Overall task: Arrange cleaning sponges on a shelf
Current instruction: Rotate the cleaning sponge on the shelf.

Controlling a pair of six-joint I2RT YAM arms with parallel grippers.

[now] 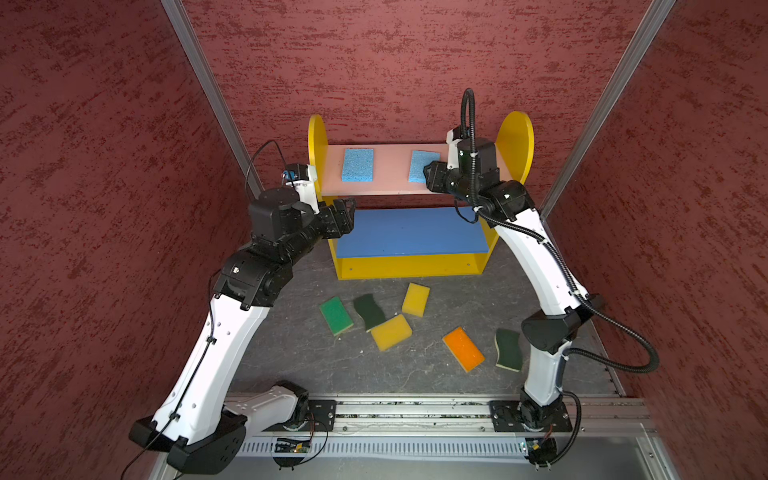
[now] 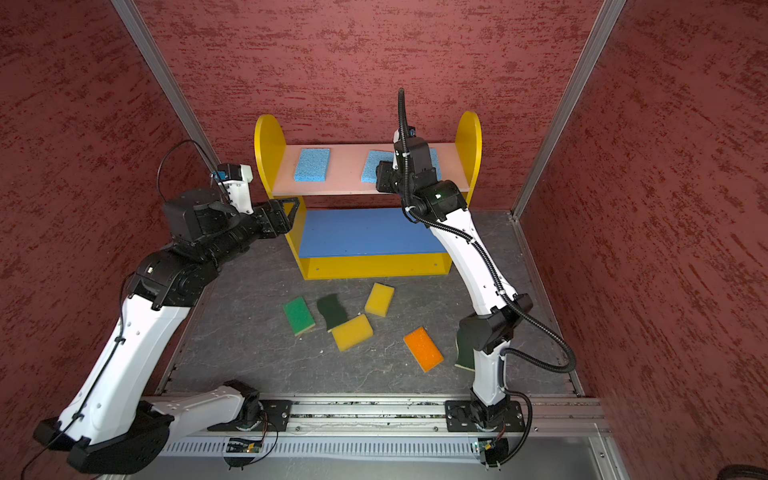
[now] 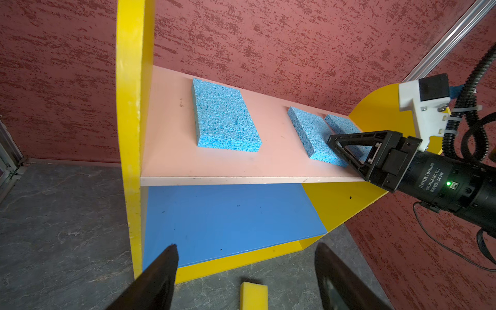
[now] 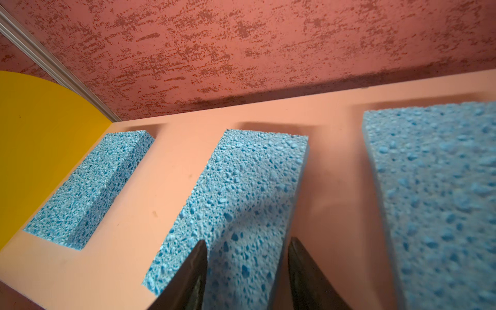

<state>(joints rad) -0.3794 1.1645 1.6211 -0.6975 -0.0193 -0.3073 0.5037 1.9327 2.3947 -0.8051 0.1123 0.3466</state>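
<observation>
While six cleaning sponges are scattered on the grey floor (image 1: pixel 291 353), three light blue ones are laid flat in a spaced row on the pink top board (image 1: pixel 390 178) of the shelf (image 1: pixel 409 266). The left blue sponge (image 1: pixel 357 165) is placed towards the left side panel, and the middle blue sponge (image 1: pixel 420 164) and the right blue sponge (image 4: pixel 434 201) are set to its right.

The right gripper (image 4: pixel 247 243) is held low over the near end of the middle blue sponge. Its jaws are set moderately apart, and nothing is clamped between them. One fingertip is seen above the sponge's top face and one at the edge facing the right blue sponge. Contact cannot be judged.

The left gripper (image 3: pixel 247 245) is held by the shelf's left panel, near the blue middle board (image 1: pixel 411 232), with its jaws spread wide and empty.

In front of the shelf, a bright green sponge (image 1: pixel 336 315) is found at the left. Just beside it is a dark green wavy sponge (image 1: pixel 369 311), touched at its near end by a yellow sponge (image 1: pixel 390 331). A second yellow sponge (image 1: pixel 415 299) is seen nearer the shelf. To the right, an orange-topped sponge (image 1: pixel 463 348) and a second dark green sponge (image 1: pixel 509 349) are placed beside the right arm.
</observation>
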